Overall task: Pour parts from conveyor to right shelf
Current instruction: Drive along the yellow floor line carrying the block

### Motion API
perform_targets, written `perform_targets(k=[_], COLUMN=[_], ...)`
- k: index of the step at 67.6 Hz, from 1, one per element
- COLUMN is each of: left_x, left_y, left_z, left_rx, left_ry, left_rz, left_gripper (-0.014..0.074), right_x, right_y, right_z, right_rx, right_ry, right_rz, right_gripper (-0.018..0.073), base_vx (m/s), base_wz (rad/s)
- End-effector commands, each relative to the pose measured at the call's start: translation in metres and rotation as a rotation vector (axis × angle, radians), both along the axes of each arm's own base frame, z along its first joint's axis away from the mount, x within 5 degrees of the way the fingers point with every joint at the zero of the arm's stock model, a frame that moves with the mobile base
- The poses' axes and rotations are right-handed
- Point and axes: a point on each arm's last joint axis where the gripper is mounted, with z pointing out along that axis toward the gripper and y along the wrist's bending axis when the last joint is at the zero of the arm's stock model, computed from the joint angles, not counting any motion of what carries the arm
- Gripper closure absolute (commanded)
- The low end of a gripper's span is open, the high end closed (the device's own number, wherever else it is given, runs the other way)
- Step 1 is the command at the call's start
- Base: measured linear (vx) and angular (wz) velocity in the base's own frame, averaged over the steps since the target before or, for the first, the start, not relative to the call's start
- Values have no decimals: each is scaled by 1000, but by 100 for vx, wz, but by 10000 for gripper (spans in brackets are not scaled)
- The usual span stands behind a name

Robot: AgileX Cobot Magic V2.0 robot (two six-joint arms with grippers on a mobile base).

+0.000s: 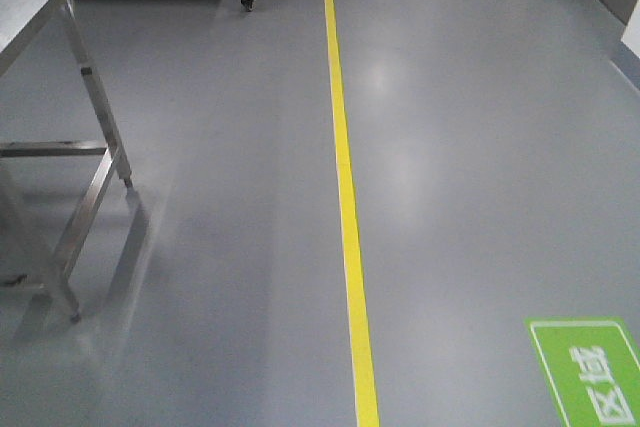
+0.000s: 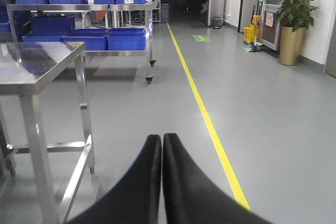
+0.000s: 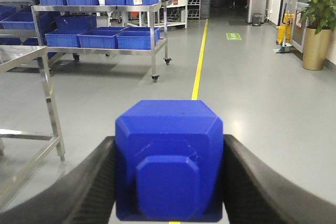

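A: Factory aisle, mid-carry: which step is this?

B: The haul, by the look of it. The right hand (image 3: pixel 169 174) clamps a blue bin (image 3: pixel 168 129) between its black fingers (image 3: pixel 86 184), held above grey floor. No conveyor shows in any view, so pickup appears done and pouring not yet begun

A: And the left hand (image 2: pixel 161 140)?

B: Pressed tight, tips touching, nothing in it. It hangs over the floor just beside a steel desk (image 2: pixel 37 72)

A: Where exactly does the bin sit?

B: Square between the right fingers, gripped on both side walls, its blank face turned to the wrist camera. Its contents are hidden

A: What does the next move call for?

B: Likely a drive along the yellow line (image 1: pixel 345 197) to the target shelf, bin kept level so nothing spills, then a tilt over the target. A wheeled rack (image 3: pixel 94 8) of blue crates stands well ahead to the left; whether the target shelf is in view I cannot tell
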Motion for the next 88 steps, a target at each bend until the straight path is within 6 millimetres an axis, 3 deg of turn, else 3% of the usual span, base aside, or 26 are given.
perform_targets(k=[1, 88], left_x=[0, 0], left_y=[0, 0], left_z=[-3, -3], left_rx=[-9, -9], left_ry=[-50, -49], left_rz=[-5, -5], left_gripper=[603, 603], right_x=[-1, -1], right_y=[0, 0], right_z=[15, 15], right_rx=[0, 0], right_ry=[-93, -93], right_rz=[1, 1], right_gripper=[523, 523], base_vx=[76, 76], base_wz=[2, -3])
